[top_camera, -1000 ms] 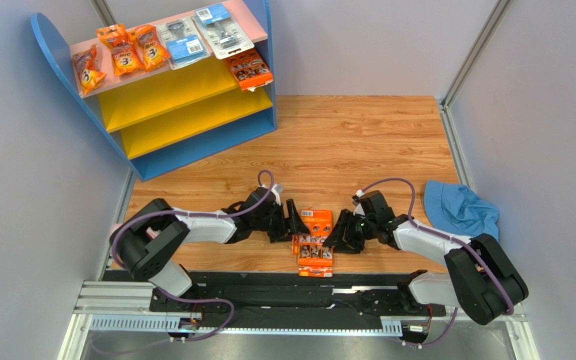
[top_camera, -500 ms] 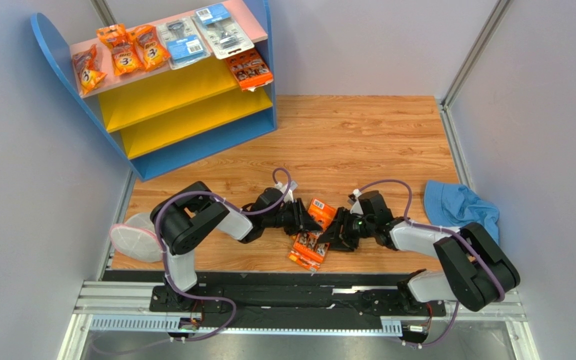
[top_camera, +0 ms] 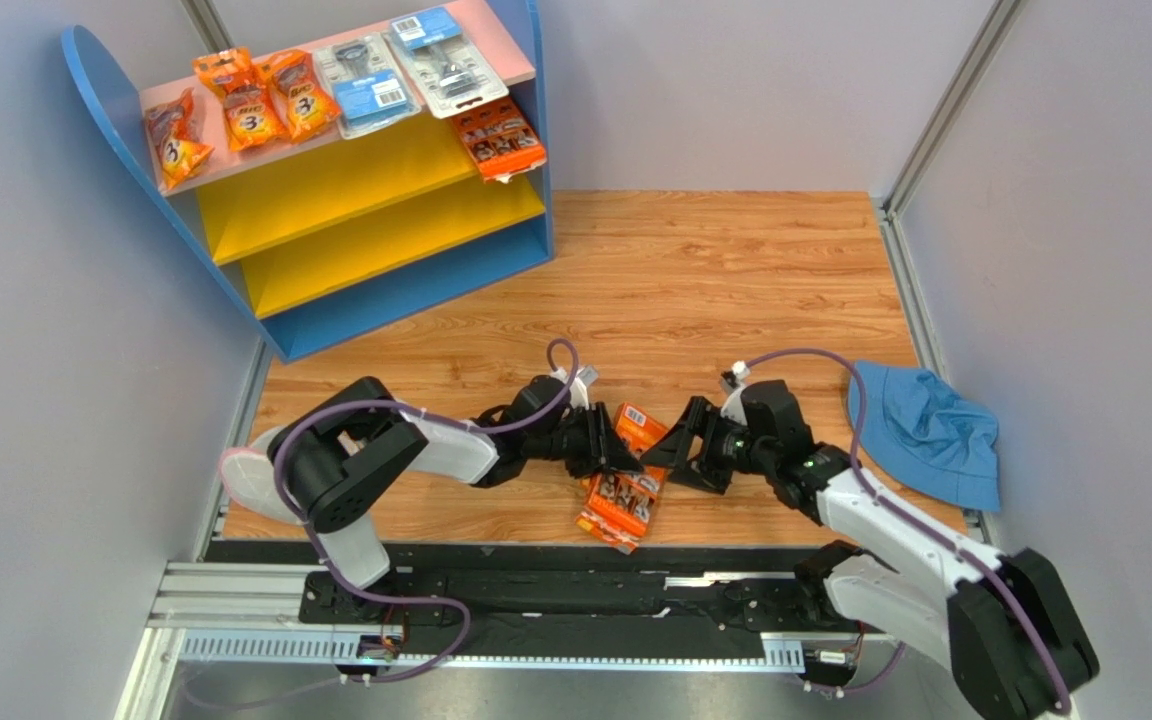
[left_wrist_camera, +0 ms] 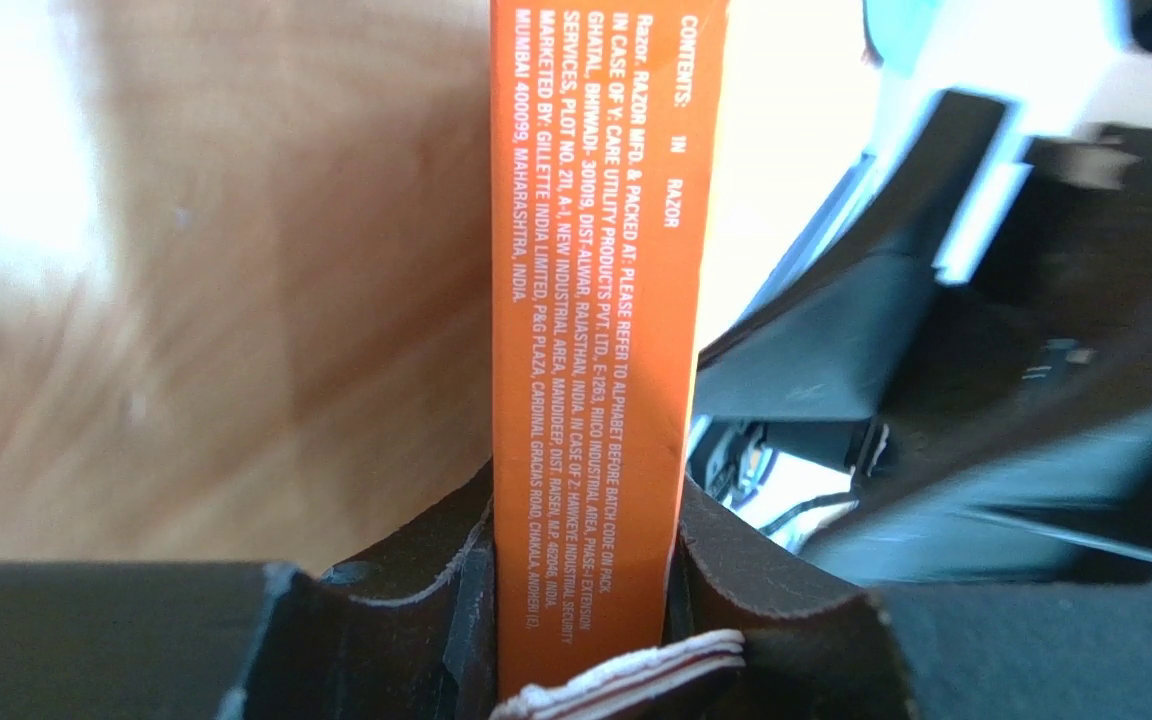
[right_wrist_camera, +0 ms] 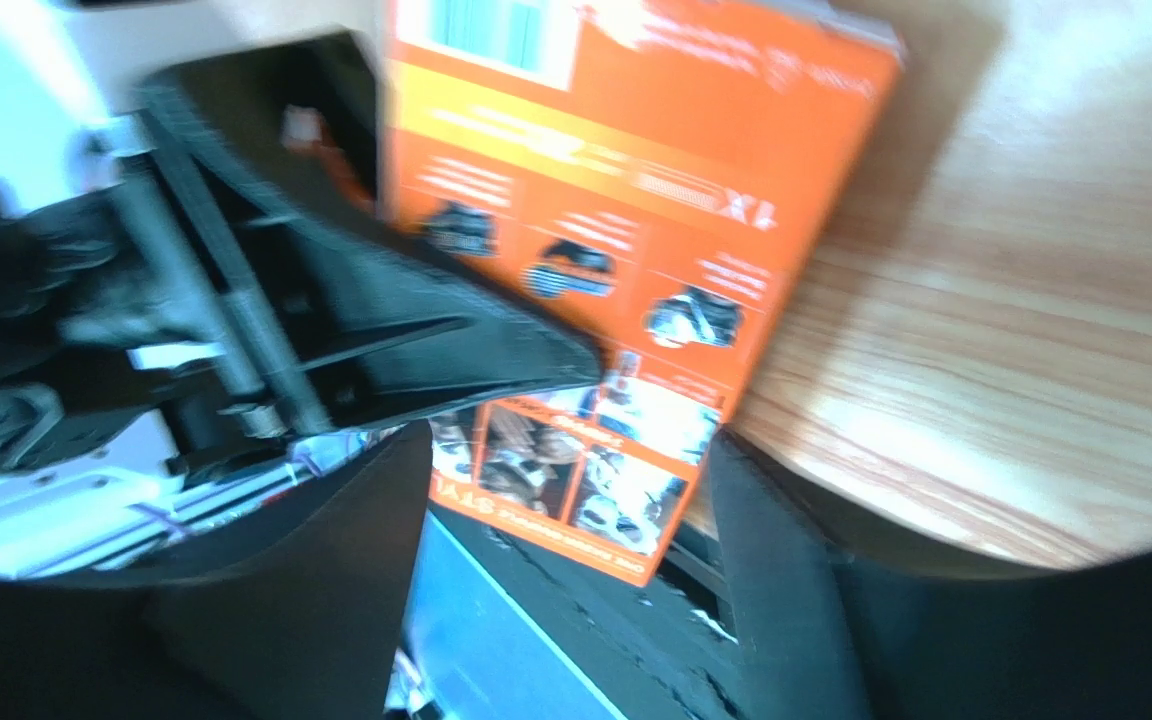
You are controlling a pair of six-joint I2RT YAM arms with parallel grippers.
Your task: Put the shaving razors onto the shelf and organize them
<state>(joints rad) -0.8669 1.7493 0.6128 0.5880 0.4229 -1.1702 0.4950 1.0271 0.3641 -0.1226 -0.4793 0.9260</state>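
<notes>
My left gripper (top_camera: 599, 440) is shut on the edge of a wide orange razor card (top_camera: 636, 428), held tilted just above the wooden floor. In the left wrist view that card (left_wrist_camera: 590, 285) stands edge-on, pinched between both jaws of the gripper (left_wrist_camera: 585, 518). My right gripper (top_camera: 686, 446) is open just right of the held card (right_wrist_camera: 642, 180), touching nothing (right_wrist_camera: 567, 518). The shelf (top_camera: 117, 105) at the back left holds small orange bags (top_camera: 244, 98), blister packs (top_camera: 402, 68) and an orange card (top_camera: 501, 138).
A blue cloth (top_camera: 928, 428) lies crumpled on the floor by the right wall. Grey walls close in both sides. The black rail (top_camera: 537, 578) with the arm bases runs along the near edge, close to the held card.
My left gripper has shut on the orange card and tilted it up. My right gripper has opened, let that card go and moved up.
</notes>
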